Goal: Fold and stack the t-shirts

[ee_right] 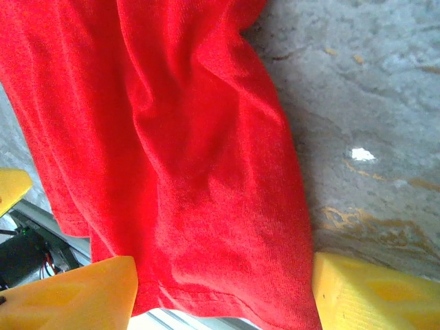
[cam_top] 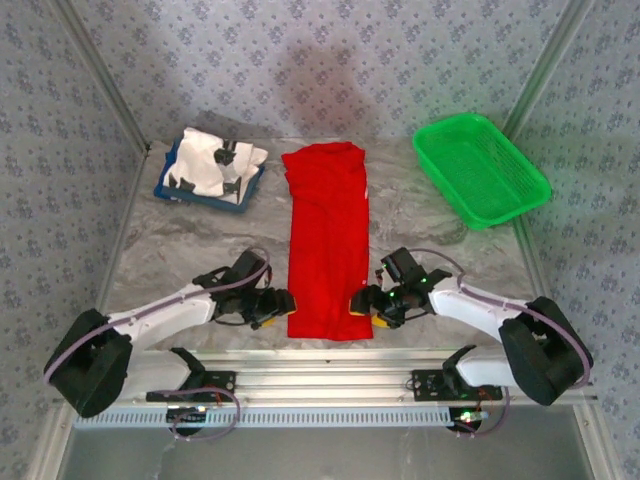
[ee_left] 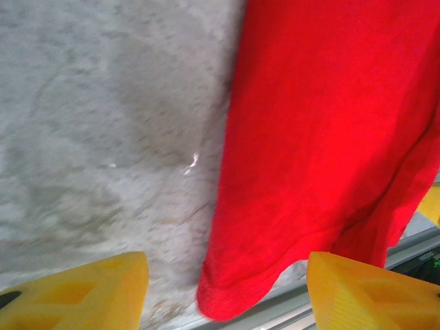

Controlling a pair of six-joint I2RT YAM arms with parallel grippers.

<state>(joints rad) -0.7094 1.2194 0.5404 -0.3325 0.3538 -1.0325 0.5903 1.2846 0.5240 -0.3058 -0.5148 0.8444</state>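
Observation:
The red t-shirt (cam_top: 328,240) lies flat in the middle of the table as a long narrow strip, its hem toward the near edge. My left gripper (cam_top: 272,305) sits low at the hem's near-left corner. In the left wrist view that red corner (ee_left: 237,292) lies between the spread yellow fingertips (ee_left: 75,292) of my left gripper (ee_left: 227,295), touching neither. My right gripper (cam_top: 372,303) is at the near-right corner; its jaws (ee_right: 223,295) straddle the red hem (ee_right: 220,275), open. The white t-shirt (cam_top: 215,165) with black marks lies crumpled at the back left.
The white shirt rests on a blue tray (cam_top: 170,190) at the back left. A green mesh basket (cam_top: 480,168) stands at the back right. The metal rail (cam_top: 320,375) of the table's near edge runs just on the near side of both grippers. Patterned walls close in the sides.

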